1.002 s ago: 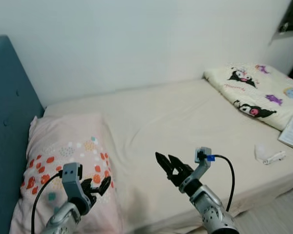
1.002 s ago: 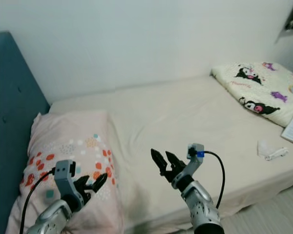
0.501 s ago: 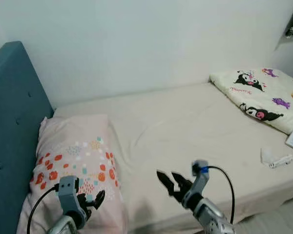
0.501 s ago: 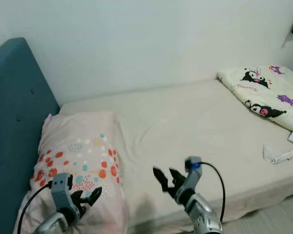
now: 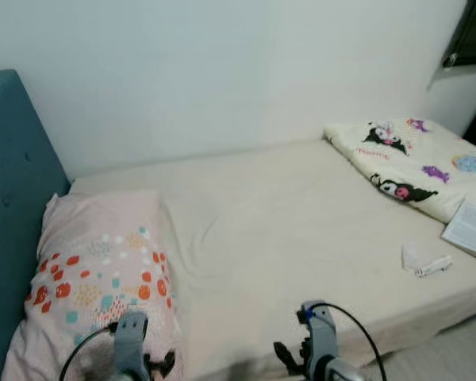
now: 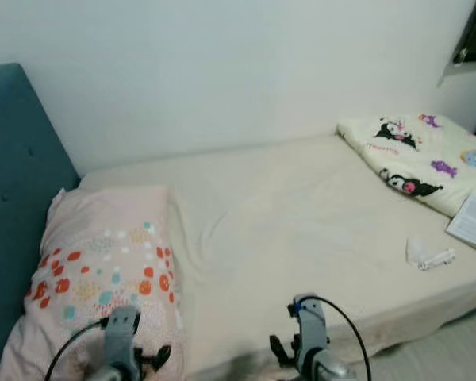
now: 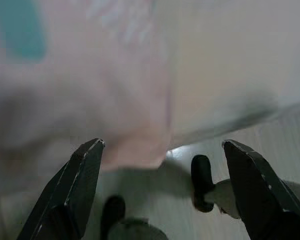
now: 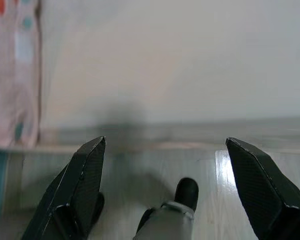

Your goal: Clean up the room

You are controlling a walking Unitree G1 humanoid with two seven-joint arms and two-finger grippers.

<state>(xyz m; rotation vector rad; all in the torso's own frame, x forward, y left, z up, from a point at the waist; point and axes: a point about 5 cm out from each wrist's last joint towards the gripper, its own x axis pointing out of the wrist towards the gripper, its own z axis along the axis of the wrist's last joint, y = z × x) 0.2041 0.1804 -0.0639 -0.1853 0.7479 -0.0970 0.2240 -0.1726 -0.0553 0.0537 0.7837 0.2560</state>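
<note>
Plain white wall (image 5: pixel 222 71) behind, with a cream-sheeted bed (image 5: pixel 301 222) running along it and a teal padded headboard (image 5: pixel 12 182) at the robot's left. At the head end, lying flat against the headboard: a pink pillow (image 5: pixel 95 262) dotted with orange, teal and white spots. At the far right end, folded on the sheet: a pale quilt (image 5: pixel 412 163) printed with black cartoon characters. Just beside the quilt, at the front right edge of the mattress: an open booklet or paper (image 5: pixel 470 228), partly cut off by the frame. Near it on the bare sheet, and apart from it: a small crumpled white scrap (image 5: pixel 411 255) touching a short white tube-like item (image 5: pixel 433 265); too small to identify further. Low at the bottom of the head views: left gripper (image 7: pixel 160 165) in front of the pillow's near corner, fingers (image 7: pixel 82 175) spread wide apart, nothing between them, blurred pillow edge and pale floor (image 7: pixel 290 135) beyond. Right gripper (image 8: pixel 165 165) likewise low at the bed's front edge, fingers (image 8: pixel 85 175) wide apart and empty, facing the mattress side and the shiny floor below, well away from the litter on the sheet.
</note>
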